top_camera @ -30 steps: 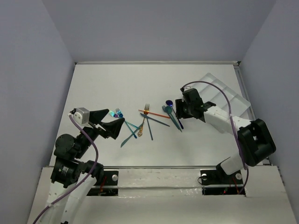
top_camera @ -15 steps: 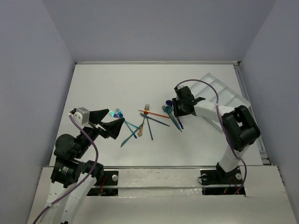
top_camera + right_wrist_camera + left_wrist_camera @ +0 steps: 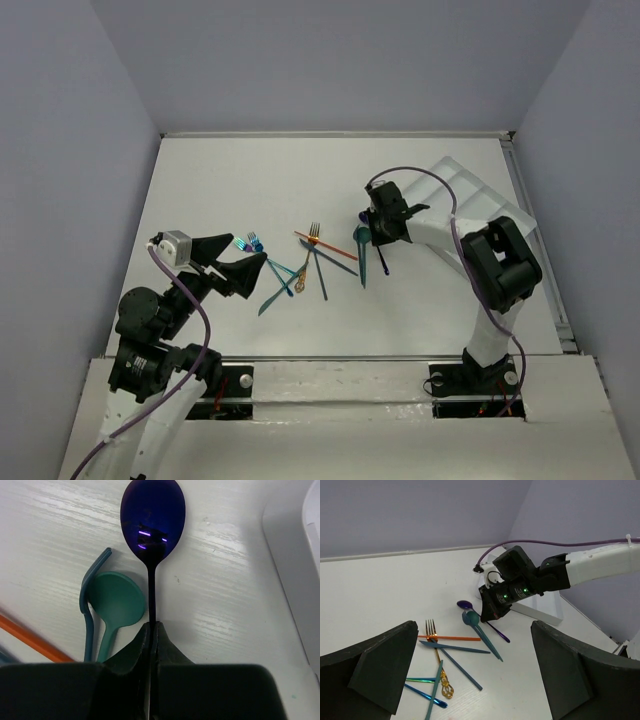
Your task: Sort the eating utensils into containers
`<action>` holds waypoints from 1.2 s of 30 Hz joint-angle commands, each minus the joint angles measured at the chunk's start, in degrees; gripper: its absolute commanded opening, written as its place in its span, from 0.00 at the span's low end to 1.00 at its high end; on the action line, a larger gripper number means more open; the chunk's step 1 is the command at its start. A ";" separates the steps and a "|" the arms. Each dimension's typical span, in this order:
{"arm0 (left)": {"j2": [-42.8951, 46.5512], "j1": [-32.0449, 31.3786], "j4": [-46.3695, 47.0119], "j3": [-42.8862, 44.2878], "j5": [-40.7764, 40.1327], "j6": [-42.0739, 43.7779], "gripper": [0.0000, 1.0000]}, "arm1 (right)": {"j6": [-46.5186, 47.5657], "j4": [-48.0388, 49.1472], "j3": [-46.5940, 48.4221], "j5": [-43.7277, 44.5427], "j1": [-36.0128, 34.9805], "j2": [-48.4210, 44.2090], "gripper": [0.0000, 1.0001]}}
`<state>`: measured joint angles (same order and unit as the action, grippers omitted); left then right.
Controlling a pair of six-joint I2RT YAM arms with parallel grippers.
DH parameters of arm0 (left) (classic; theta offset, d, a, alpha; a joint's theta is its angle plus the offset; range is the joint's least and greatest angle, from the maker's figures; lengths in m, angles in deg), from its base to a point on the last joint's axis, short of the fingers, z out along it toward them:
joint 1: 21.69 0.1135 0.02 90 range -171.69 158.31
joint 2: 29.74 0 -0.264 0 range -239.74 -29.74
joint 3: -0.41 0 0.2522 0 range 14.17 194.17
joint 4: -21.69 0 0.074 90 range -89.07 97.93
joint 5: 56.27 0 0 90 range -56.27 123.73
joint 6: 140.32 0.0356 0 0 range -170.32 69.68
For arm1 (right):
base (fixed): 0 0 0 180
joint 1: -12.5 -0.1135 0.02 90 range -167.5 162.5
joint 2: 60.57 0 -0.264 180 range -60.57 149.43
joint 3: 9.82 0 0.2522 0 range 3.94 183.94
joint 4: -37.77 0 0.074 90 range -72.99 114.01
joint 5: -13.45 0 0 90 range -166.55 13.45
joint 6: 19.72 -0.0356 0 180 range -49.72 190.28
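The eating utensils lie scattered mid-table (image 3: 305, 265). My right gripper (image 3: 379, 236) is down on the table, shut on the thin handle of a dark blue spoon (image 3: 153, 510), whose bowl points away from the fingers (image 3: 135, 647). A teal spoon (image 3: 116, 605) and a dark teal fork (image 3: 90, 610) lie just left of it. The left wrist view shows the same spoon (image 3: 466, 604), an orange utensil (image 3: 452, 638) and a gold fork (image 3: 434, 635). My left gripper (image 3: 250, 253) hovers open above the pile's left side, holding nothing. The white divided tray (image 3: 480, 205), the containers, sits at the right.
The tray's near wall (image 3: 540, 611) stands close behind the right gripper, and its corner (image 3: 312, 555) shows at the right of the right wrist view. Grey walls close in the table on the left, back and right.
The right gripper moved left to the dark blue spoon and shut on its handle. The teal spoon's handle swung a little. The left arm has not moved.
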<state>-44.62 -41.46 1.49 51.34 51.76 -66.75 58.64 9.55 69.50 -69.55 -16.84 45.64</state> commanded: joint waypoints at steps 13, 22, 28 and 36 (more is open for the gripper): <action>0.02 0.26 2.83 0.19 0.88 -0.19 0.99 | 0.13 7.14 1.86 5.64 -0.45 -13.82 0.00; 0.72 0.26 2.83 0.19 0.96 -0.19 0.99 | -13.57 23.74 -1.92 29.70 -0.45 -17.44 0.00; 1.16 -0.26 2.83 0.19 0.79 -0.19 0.99 | -25.25 30.45 -3.95 37.29 5.94 -17.18 0.00; 1.95 -1.85 2.48 0.36 0.00 -0.19 0.99 | -33.96 32.21 -3.77 40.10 11.67 -12.70 0.00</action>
<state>-43.30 -42.31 1.62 51.34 51.73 -66.75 31.36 36.83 65.22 -34.66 -6.59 30.50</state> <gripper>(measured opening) 0.989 0.045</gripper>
